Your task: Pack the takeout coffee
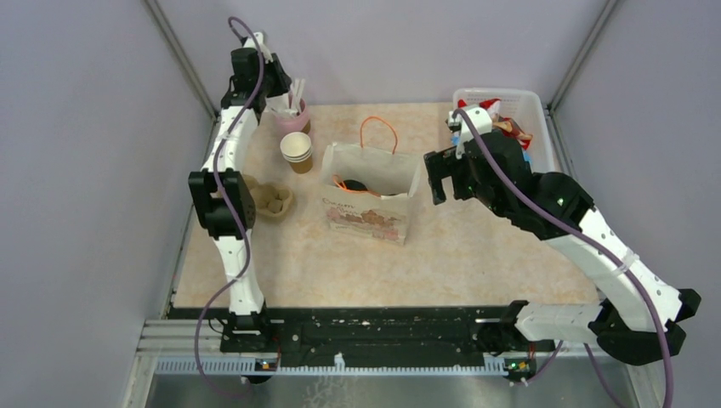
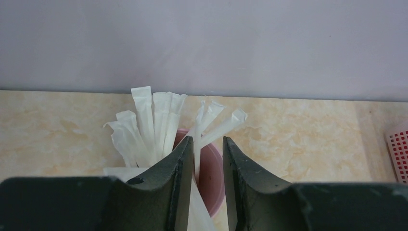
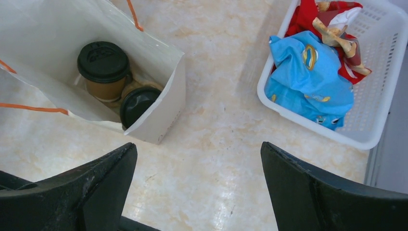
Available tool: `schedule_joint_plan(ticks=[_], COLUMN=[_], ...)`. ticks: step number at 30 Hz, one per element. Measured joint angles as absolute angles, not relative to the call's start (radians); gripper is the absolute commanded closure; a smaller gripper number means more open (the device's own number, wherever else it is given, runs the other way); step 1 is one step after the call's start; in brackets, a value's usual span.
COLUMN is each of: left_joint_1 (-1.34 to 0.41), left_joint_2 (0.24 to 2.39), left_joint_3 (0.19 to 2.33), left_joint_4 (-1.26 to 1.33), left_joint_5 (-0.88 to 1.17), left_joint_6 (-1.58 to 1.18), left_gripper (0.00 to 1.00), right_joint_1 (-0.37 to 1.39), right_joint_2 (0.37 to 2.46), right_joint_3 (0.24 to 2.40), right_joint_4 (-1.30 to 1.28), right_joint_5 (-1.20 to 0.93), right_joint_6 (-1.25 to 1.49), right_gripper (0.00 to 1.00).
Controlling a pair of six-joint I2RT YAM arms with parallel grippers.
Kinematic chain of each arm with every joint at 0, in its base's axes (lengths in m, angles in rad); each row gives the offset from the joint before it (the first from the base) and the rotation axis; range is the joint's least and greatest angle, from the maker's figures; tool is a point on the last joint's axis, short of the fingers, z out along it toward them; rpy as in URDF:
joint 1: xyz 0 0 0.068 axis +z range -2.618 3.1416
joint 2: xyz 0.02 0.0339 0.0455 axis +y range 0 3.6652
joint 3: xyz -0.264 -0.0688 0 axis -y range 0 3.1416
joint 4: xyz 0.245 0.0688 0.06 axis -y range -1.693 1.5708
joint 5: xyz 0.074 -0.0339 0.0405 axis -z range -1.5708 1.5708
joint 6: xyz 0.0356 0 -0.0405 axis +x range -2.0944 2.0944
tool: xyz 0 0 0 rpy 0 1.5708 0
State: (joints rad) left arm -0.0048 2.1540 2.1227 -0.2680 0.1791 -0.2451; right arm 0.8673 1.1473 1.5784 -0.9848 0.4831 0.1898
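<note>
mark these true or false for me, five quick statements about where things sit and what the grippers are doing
1. Both lidded cups are inside the paper bag. True.
2. The right gripper is shut on a bag handle. False: it is open and holds nothing.
3. The left gripper is at the pink cup, a straw between its fingers. True.
4. The white basket is empty. False: it holds blue packets and red packets.
5. The stack of lidless cups is in the bag. False: it stands on the table, left of the bag.
</note>
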Motion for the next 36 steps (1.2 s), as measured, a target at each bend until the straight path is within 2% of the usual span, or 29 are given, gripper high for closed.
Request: schedule_joint_plan(ticks=[12,16,22,28,36], left_joint_1=[-0.005,-0.005,-0.005,-0.005,-0.005], left_joint_2=[2.234,2.25,2.268,2.289,2.288], left_joint_3=[2.132,2.14,2.151,2.166,2.175], left_joint_4=[-0.208,-0.189,-0.165,-0.149,-0.134], left_joint_5=[0.186,0.186,0.186,0.187,0.193], left_joint_6=[-0.263,-0.265,-0.263,-0.26,-0.231], left_gripper=[0.67,0.74,0.76,0.89,0.98], right_joint_1=[0.833,0.829,0.828,0.828,0.828], right_joint_2=[1.157,1.163,1.168,1.176,1.178], right_joint_3=[1.578,1.578,1.579,1.585,1.586], right_joint_4=[-0.973,-0.973,-0.973,-0.973,-0.964], right_joint_5=[0.484,0.484,0.484,0.484,0.484], right_joint_6=[0.148,0.139,0.125,0.113,0.104], right_gripper=[0.01,0.01,0.01,0.01,0.01])
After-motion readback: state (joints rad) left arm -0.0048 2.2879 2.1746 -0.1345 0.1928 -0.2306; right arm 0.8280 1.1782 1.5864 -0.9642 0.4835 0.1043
